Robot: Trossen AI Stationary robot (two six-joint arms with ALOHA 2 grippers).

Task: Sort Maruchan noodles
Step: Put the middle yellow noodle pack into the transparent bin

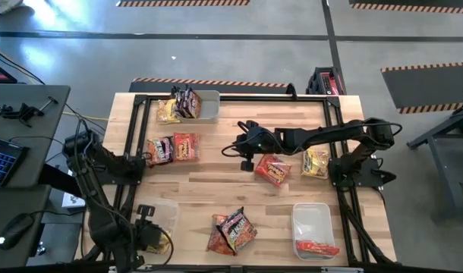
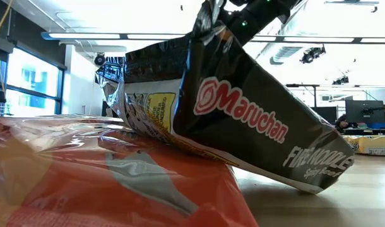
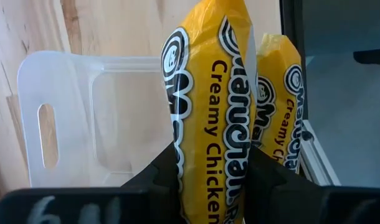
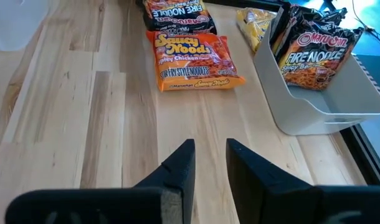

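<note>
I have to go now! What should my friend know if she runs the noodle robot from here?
Left end effector: shut on a yellow packet, over the near-left clear bin.
Right end effector: empty, fingers slightly apart, above mid-table.
Done: dark packets in the far bin; one red packet in the near-right bin.
Left: loose packets near the far bin, at the table's middle and right, plus a pile at the near edge.

I see bare wooden surface [image 1: 216,193] mid-table, open for passage; the red-orange crinkly noodle packet [image 1: 272,171] blocks beside the right gripper [image 1: 247,155].
</note>
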